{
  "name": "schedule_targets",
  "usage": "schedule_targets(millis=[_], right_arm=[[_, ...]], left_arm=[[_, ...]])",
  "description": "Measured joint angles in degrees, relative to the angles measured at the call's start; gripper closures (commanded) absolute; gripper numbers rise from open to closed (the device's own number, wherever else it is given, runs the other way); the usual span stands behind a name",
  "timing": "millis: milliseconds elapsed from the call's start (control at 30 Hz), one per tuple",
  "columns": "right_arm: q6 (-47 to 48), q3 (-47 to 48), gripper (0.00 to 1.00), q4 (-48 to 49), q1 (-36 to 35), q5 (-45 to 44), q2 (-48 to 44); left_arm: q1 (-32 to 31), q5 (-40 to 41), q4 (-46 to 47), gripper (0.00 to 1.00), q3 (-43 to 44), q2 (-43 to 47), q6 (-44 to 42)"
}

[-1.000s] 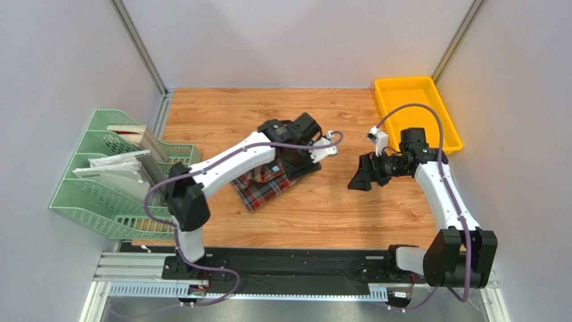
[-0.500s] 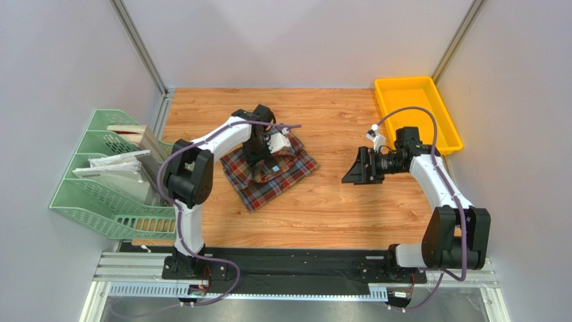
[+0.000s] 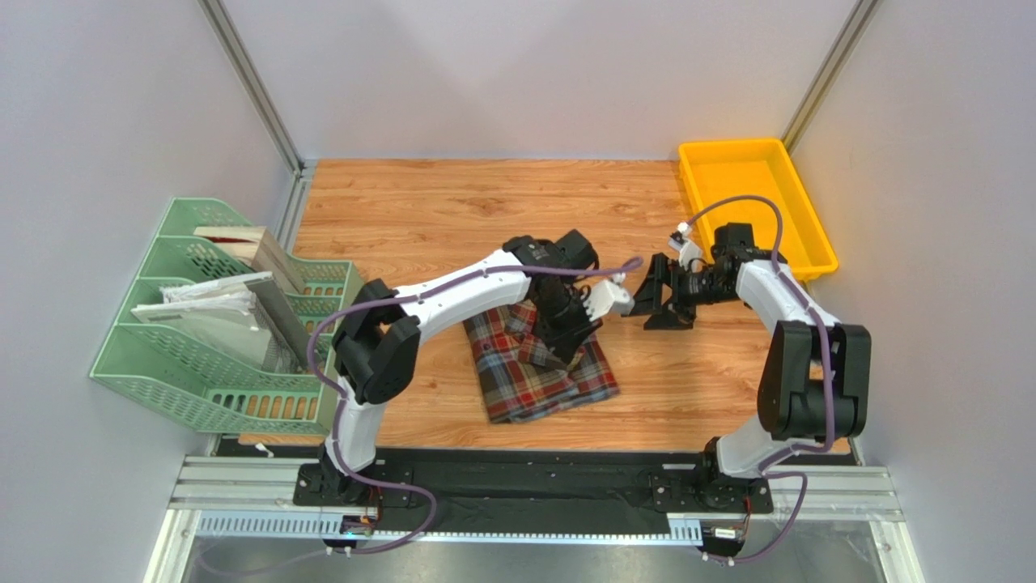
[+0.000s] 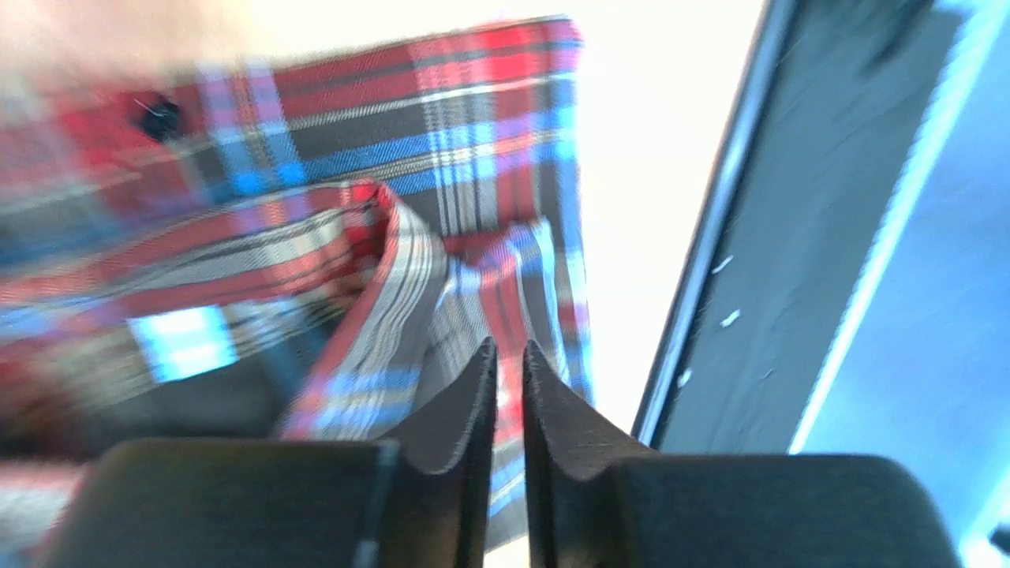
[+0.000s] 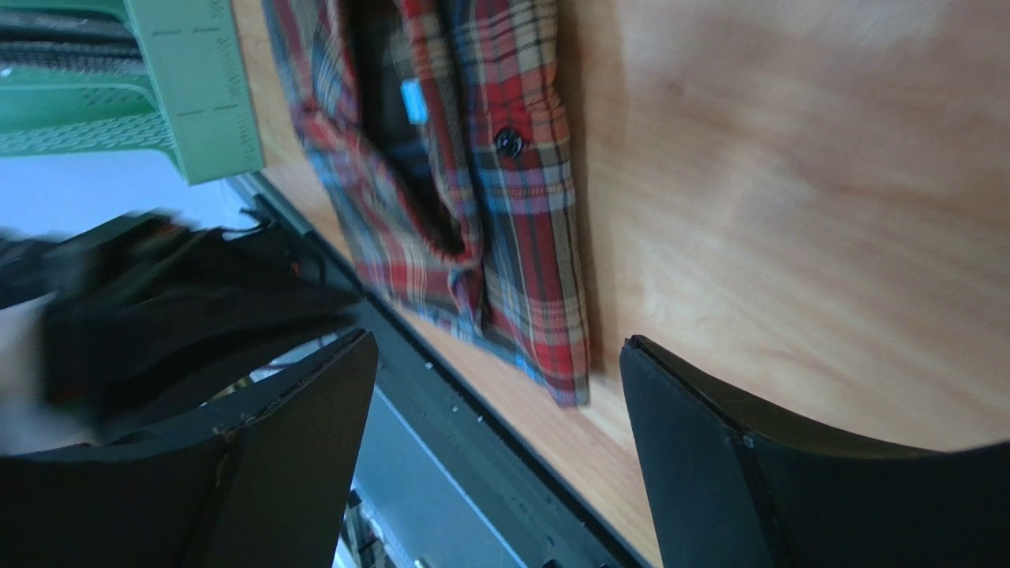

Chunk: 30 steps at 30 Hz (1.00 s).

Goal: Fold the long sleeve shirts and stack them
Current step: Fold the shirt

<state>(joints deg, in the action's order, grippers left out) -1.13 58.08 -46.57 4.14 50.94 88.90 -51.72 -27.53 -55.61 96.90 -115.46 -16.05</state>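
Note:
The plaid flannel shirt (image 3: 535, 379) lies folded in a compact bundle on the wooden table, near the front middle. My left gripper (image 3: 568, 330) is low over its right part, its jaws closed to a thin slit with plaid cloth at the tips (image 4: 510, 355). The left wrist view shows the shirt (image 4: 356, 225) and its light blue label (image 4: 184, 343), blurred. My right gripper (image 3: 651, 298) hovers open and empty just right of the shirt, apart from it. In the right wrist view (image 5: 498, 343) the shirt (image 5: 522, 237) lies beyond the spread fingers.
A green wire file rack (image 3: 195, 334) holding papers stands at the left. A yellow tray (image 3: 730, 148) sits at the back right. The black base rail (image 3: 535, 474) runs along the table's near edge, close to the shirt's front hem.
The shirt has shifted right and toward the near edge and turned, now more bunched. My left gripper moved a little toward the near edge, over the shirt's right part. My right gripper moved closer to it.

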Motion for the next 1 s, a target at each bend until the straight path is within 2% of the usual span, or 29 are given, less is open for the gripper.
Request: schedule_targets(millis=[100, 167, 233, 400, 433, 567, 667, 700, 767, 833, 867, 967, 1000], right_arm=[[-1.2, 4.5, 0.2, 1.9, -1.9, -3.0, 4.6], [-1.7, 7.5, 0.21, 3.2, -4.2, -5.0, 7.5], [-2.1, 10.4, 0.22, 4.6, -7.6, -6.7, 10.6], [-3.2, 16.1, 0.28, 6.7, -15.0, -9.9, 19.0], [-3.4, 17.1, 0.32, 6.8, -16.2, -10.8, 20.7], [-3.1, 21.1, 0.76, 7.2, -20.4, -13.9, 26.9], [-1.6, 25.1, 0.93, 6.7, -23.5, -15.5, 31.4], [-0.3, 26.9, 0.94, 6.4, -24.8, -15.5, 32.4], [3.0, 31.7, 0.93, 5.4, -27.6, -16.3, 34.7], [7.4, 36.9, 0.87, 5.5, -30.9, -16.4, 37.1], [9.7, 38.9, 0.73, 5.1, -32.3, -16.3, 38.0], [15.0, 44.2, 0.54, 3.1, -35.4, -15.3, 39.6], [16.3, 46.0, 0.51, 2.0, -36.0, -15.3, 39.8]], left_arm=[[2.8, -4.4, 1.4, 0.79, 1.3, 4.5, 2.3], [7.0, -6.5, 2.8, 0.76, -1.3, 9.7, 3.3], [13.7, -8.5, 3.4, 0.75, -5.9, 16.2, 4.1], [29.4, -10.5, 4.5, 0.73, -14.2, 25.7, 5.0], [31.7, -10.8, 4.8, 0.73, -16.0, 27.1, 5.1], [36.1, -10.9, 4.8, 0.74, -21.8, 31.5, 5.0], [36.8, -10.8, 4.7, 0.75, -25.1, 34.2, 3.5], [36.8, -10.9, 4.6, 0.75, -25.7, 34.6, 2.6], [36.3, -10.7, 4.7, 0.75, -27.1, 34.9, 0.0], [35.2, -10.0, 4.7, 0.76, -28.4, 34.7, -3.7], [34.3, -9.4, 4.7, 0.76, -29.0, 34.4, -5.4], [29.8, -6.7, 5.1, 0.79, -30.3, 32.2, -10.9], [28.4, -5.9, 5.4, 0.81, -30.7, 31.4, -12.2]])
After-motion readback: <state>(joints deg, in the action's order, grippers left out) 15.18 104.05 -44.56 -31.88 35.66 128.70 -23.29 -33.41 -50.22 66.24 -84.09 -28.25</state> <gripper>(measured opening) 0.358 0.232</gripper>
